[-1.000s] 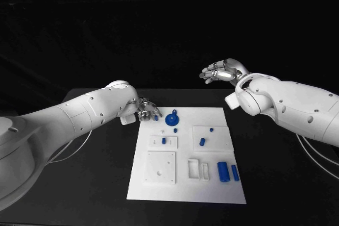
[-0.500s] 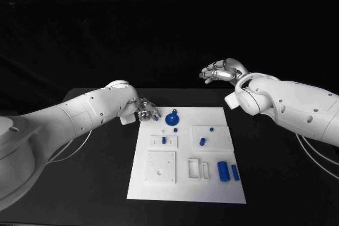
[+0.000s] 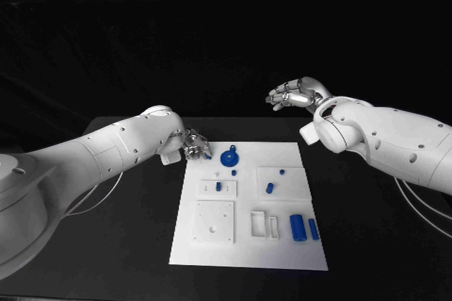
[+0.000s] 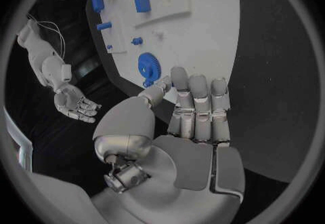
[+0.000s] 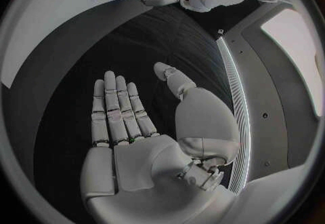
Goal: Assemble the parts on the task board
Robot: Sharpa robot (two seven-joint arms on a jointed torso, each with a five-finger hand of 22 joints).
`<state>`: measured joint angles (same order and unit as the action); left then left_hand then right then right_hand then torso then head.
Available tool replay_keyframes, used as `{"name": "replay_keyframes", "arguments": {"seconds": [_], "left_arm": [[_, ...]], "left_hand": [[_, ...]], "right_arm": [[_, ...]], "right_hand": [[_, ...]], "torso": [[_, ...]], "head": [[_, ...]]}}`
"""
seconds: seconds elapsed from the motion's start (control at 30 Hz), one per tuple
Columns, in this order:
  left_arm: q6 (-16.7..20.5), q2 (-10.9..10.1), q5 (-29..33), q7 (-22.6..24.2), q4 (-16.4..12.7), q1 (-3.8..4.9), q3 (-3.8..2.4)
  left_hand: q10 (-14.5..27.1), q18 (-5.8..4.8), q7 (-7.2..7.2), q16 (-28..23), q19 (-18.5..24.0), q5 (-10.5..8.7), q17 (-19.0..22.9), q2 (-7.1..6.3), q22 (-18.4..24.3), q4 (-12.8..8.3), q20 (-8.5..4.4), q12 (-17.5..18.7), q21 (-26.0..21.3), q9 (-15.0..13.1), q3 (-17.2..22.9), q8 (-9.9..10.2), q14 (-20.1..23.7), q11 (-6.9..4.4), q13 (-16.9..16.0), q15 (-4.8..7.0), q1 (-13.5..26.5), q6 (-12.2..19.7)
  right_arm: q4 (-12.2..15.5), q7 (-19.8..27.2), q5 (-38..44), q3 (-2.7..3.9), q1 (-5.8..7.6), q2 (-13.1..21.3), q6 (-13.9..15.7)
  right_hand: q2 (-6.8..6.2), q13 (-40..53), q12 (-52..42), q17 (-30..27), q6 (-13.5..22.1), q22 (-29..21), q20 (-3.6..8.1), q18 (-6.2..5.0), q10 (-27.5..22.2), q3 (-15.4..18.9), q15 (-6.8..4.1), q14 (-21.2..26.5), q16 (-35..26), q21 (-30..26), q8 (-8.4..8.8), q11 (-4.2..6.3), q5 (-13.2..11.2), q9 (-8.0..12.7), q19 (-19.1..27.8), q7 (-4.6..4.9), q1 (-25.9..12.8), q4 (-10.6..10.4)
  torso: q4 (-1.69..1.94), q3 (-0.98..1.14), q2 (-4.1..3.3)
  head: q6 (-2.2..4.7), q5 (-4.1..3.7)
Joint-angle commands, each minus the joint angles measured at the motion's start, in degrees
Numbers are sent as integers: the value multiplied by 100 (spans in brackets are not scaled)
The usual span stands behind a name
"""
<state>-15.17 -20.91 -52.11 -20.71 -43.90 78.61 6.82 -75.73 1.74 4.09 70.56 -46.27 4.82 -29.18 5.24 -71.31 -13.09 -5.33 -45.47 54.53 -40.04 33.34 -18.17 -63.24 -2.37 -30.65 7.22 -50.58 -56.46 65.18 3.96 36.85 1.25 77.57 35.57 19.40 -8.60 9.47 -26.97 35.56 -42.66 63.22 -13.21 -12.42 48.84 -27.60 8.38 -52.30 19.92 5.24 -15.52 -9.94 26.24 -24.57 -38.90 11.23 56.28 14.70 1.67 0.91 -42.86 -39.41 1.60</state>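
Observation:
The white task board (image 3: pixel 247 249) lies in the middle of the black table. My left hand (image 3: pixel 196 146) hovers at its far left corner and pinches a small blue part (image 3: pixel 207 156) at its fingertips. In the left wrist view, the fingers (image 4: pixel 200 104) are bent and close together, with the thumb reaching toward a blue gear (image 4: pixel 150 65). That gear (image 3: pixel 229 160) lies flat just right of the hand. My right hand (image 3: pixel 294 95) is raised beyond the board's far edge; its fingers (image 5: pixel 115 110) are apart and hold nothing.
Two blue cylinders (image 3: pixel 296 228) lie at the board's near right. Small blue pegs (image 3: pixel 270 188) stand on raised white blocks mid-board. A white square plate (image 3: pixel 215 224) and slotted pieces (image 3: pixel 264 224) sit near the front. Black table (image 3: pixel 113 249) flanks the board.

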Motion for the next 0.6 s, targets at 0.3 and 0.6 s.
{"name": "replay_keyframes", "arguments": {"seconds": [0.3,0.6], "left_arm": [[435,-192,467,-8,-182,-21,9],[664,-597,518,-104,-860,-9,7]], "left_hand": [[-85,-110,-75,41,-85,553,35,102,14,-186,-758,-33,54,58,24,-188,-62,-65,40,56,28,-249],[-144,-113,-126,69,-132,900,48,37,26,-230,-775,-29,67,105,23,-293,-115,-113,62,65,113,-403]], "right_arm": [[-14,42,1,3,0,1,-80],[-10,38,-14,3,0,33,-91]], "right_hand": [[-27,-13,-36,8,32,8,-11,-31,-17,6,2,58,-39,-34,-27,-18,28,10,26,193,12,-50],[-28,-18,-37,10,34,9,-12,-33,-20,8,3,60,-42,-36,-27,-18,31,12,29,194,10,-53]], "torso": [[10,0,11],[19,1,17]], "head": [[-4,5],[-4,33]]}}
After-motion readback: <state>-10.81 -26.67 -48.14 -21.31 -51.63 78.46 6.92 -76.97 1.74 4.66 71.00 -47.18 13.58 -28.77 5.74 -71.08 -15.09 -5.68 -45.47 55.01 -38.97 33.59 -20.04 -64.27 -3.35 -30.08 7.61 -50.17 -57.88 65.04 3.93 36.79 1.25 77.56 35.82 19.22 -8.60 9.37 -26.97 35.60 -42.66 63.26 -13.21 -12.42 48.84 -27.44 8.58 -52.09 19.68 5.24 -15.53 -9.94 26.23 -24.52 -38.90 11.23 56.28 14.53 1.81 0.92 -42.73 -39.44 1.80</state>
